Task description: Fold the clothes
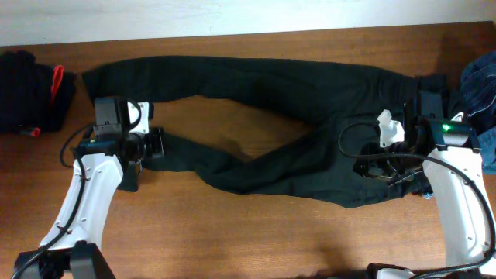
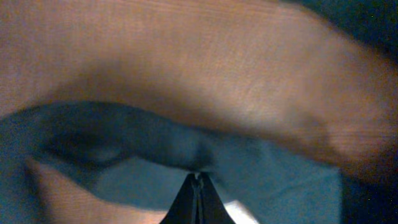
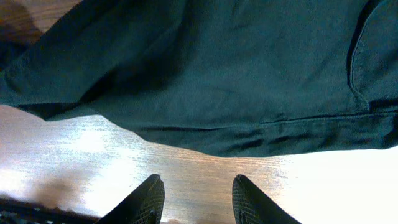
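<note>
Two heaps flank jeans [image 1: 271,97]: black heap [image 1: 27,89] left, denim heap [image 1: 482,89] right.

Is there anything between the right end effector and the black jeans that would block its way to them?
Nothing visible does. In the right wrist view the open right end effector faces the near edge of the black jeans, and only bare wooden table lies between them.

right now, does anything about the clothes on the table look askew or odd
The black jeans lie askew: the legs splay in a V instead of lying together, and the near leg's cuff is pinched in the shut left fingers. Nothing looks spilled or damaged.
</note>
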Motion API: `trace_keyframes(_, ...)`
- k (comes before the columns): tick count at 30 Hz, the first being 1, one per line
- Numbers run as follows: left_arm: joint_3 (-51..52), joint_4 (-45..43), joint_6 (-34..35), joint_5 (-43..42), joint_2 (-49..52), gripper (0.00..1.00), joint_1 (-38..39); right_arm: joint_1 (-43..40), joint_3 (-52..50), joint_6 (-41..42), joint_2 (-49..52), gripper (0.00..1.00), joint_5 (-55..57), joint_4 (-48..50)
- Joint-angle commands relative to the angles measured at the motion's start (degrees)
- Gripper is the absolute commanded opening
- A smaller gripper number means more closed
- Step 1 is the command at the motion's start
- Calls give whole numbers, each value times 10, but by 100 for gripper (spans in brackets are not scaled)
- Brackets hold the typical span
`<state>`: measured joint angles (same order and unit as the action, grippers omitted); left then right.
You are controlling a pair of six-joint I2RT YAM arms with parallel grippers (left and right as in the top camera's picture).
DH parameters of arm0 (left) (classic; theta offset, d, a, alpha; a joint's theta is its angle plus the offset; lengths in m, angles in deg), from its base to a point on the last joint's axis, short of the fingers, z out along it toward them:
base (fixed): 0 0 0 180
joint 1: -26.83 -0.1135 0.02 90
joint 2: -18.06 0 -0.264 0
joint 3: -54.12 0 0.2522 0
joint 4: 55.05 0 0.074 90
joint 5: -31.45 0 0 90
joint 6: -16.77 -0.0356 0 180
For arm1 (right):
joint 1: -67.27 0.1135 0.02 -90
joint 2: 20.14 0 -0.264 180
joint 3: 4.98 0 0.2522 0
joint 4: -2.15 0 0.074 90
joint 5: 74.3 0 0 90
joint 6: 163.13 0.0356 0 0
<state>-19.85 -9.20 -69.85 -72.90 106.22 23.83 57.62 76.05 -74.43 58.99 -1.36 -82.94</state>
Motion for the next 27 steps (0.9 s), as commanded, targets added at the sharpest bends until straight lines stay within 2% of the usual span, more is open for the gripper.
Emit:
trace_keyframes(1,2,-33,23,-26,-9,0,0,3,-3,3,1,41,-3,0)
trace_keyframes(6,2,-84,22,-24,11,1,0,3,-3,3,1,41,-3,-3)
trace_keyframes(12,1,-135,22,-10,79,0,0,3,-3,3,1,41,-3,-4)
trace_keyframes(15,-19,-140,22,-11,75,0,-8,3,-3,3,1,41,-3,-1)
trace_keyframes(20,-103,-68,22,-10,-4,0,-11,3,-3,3,1,41,-3,-1)
trace_keyframes(27,-149,144,22,-9,-92,0,27,3,-3,3,1,42,-3,-2)
